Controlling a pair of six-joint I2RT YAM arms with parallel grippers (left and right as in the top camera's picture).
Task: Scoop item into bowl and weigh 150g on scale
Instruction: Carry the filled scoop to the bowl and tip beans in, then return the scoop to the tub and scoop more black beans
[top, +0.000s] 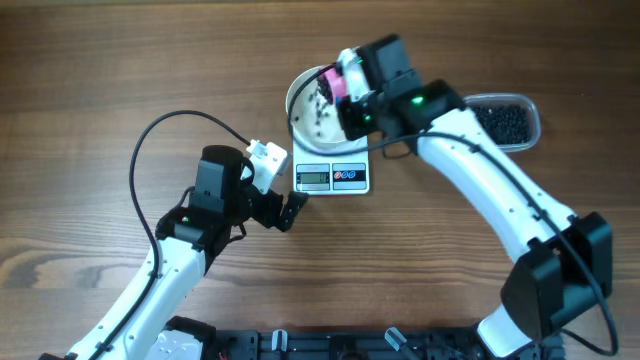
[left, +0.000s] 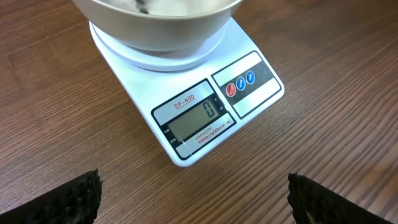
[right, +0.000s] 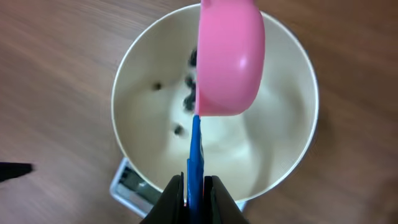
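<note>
Right end effector (right: 196, 186) pinches pink scoop (right: 230, 62) tipped over bowl (right: 280, 155) on scale (left: 186, 124), few beads (right: 186, 99) inside; left end effector (left: 196, 205) spread wide, lower frame.

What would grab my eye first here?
The bright pink scoop, clamped by its blue handle in the right gripper, is tipped over the white bowl, where a few black beads lie. The bowl sits on a small white scale, its display showing zero, with the left gripper open just in front.
</note>
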